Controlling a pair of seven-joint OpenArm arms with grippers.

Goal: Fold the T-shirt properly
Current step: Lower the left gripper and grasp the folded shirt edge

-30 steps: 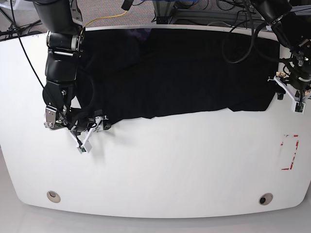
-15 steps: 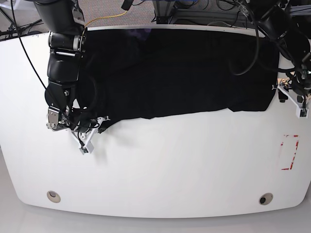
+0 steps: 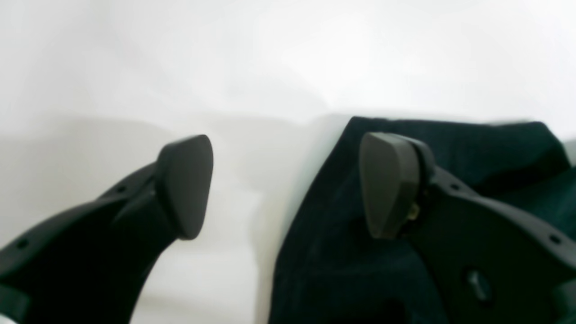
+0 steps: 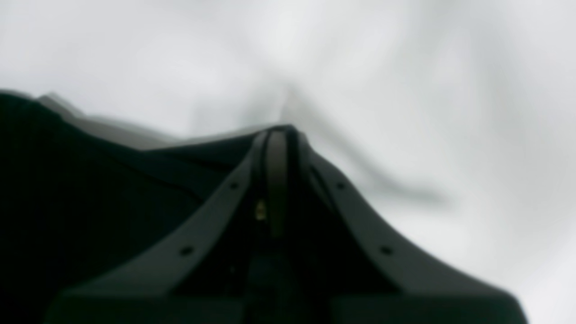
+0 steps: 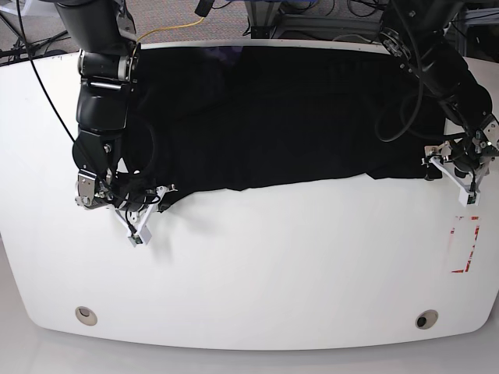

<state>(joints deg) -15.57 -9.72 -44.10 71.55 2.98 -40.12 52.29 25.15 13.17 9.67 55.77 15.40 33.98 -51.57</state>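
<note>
1. Cables (image 5: 31,70) run down from the table's (image 5: 257,273) far left edge, beside the right arm (image 5: 101,101); a yellow one (image 5: 168,29) lies behind the far edge.
2. Right gripper (image 5: 144,209) sits at the shirt's (image 5: 288,109) near left corner. In the wrist view its jaws are pressed together with a fold of black cloth (image 4: 90,202) pinched between them, the cloth rising to the tips.
3. The right arm stands over the shirt's left end and hides that part from the base view.
4. The shirt lies spread across the far half of the table, reaching its far edge; its near hem runs from the right gripper to the left gripper (image 5: 456,167). A faint purplish patch (image 5: 226,54) shows near the far edge.
5. Two round holes (image 5: 86,315) (image 5: 426,319) sit near the table's front edge, well apart from the shirt.
6. Left gripper is at the shirt's near right corner, jaws spread wide. In the wrist view one finger (image 3: 387,184) is over the shirt's edge (image 3: 342,216), the other (image 3: 186,184) over bare table; nothing is pinched.
7. A red-marked rectangle (image 5: 465,244) lies on the table just nearer than the left gripper, clear of the shirt.
</note>
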